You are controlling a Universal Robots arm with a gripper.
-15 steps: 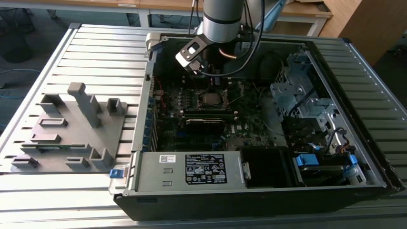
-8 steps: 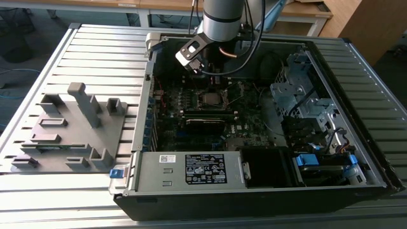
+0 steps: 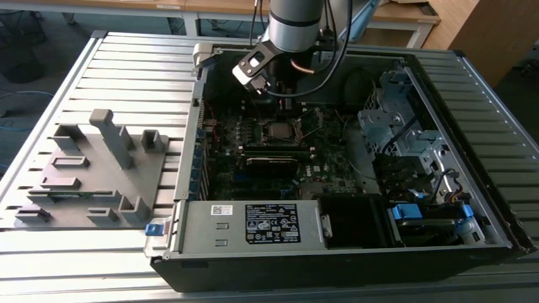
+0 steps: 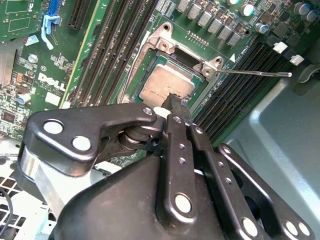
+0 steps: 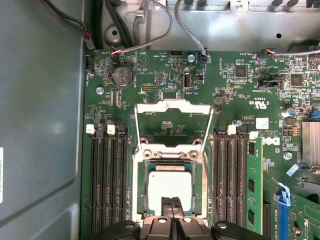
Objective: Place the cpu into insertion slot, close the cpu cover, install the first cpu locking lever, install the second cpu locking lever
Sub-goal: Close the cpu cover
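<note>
"Gripper (image 5: 172, 202) first: open or closed?"

"Closed. In both wrist views its two black fingers (image 4: 179, 147) are pressed together with nothing between them, and the tips hang over the near edge of the chip (image 5: 170, 184). Whether they touch it, I cannot tell."

"And the chip itself?"

"It lies flat inside the socket (image 5: 142, 190), dull silver top up, with the socket's dark rim showing round it."

"What about the cover?"

"The cover (image 5: 172, 106) is swung open on the side of the socket away from the fingers. In the first wrist view green board (image 5: 160, 75) shows through its big window."

"Any lever in sight?"

"One thin metal lever (image 4: 255, 73), in the second wrist view. It sticks out from a corner of the socket and runs across the long black memory slots (image 4: 245, 94), its free end well clear of the socket. In the first wrist view a green memory stick (image 5: 253, 185) stands upright in one such slot."

"Now farther out."

"Read the exterior view as a clock with the socket at the centre. The arm (image 3: 295, 19) comes down from twelve o'clock. A metal drive cage (image 3: 396, 123) is at three. A labelled grey power supply (image 3: 252, 224) sits at six, inside the case (image 3: 337, 268). At nine, outside the case, a grey moulded tray (image 3: 84, 177) rests on the slatted table (image 3: 135, 63)."
</note>
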